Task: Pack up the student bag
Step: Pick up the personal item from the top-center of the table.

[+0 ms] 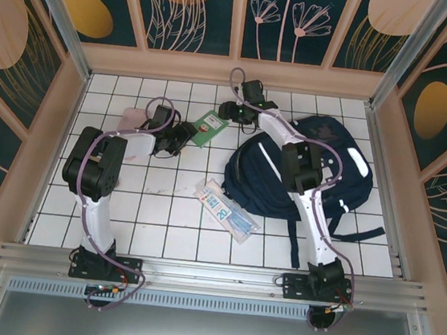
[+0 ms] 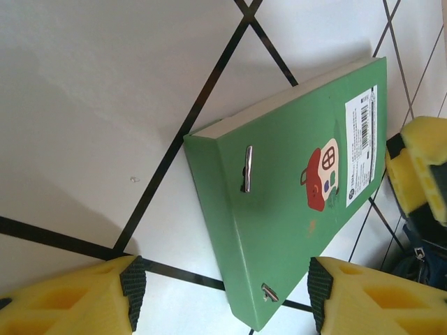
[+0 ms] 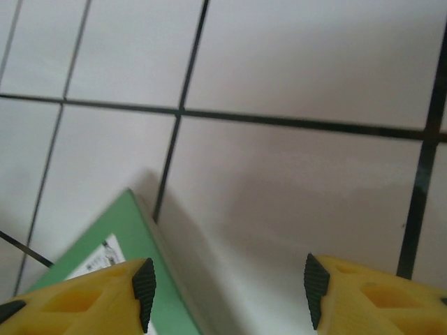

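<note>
A clear packet (image 1: 227,208) lies nearest, not yet packed. The student bag (image 1: 258,180) lies flat at right. Farther, the left gripper (image 2: 220,286) and right gripper (image 3: 227,283) flank the green book (image 1: 208,128), jaws parted and empty, probably to lift it from both ends

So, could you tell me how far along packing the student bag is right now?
Done: nothing visibly; the green book and the clear packet lie on the tiles outside the student bag. In hand: the left pincer and right pincer, both open, sit on either side of the book without gripping it. Remaining: grasping and loading both items.
</note>
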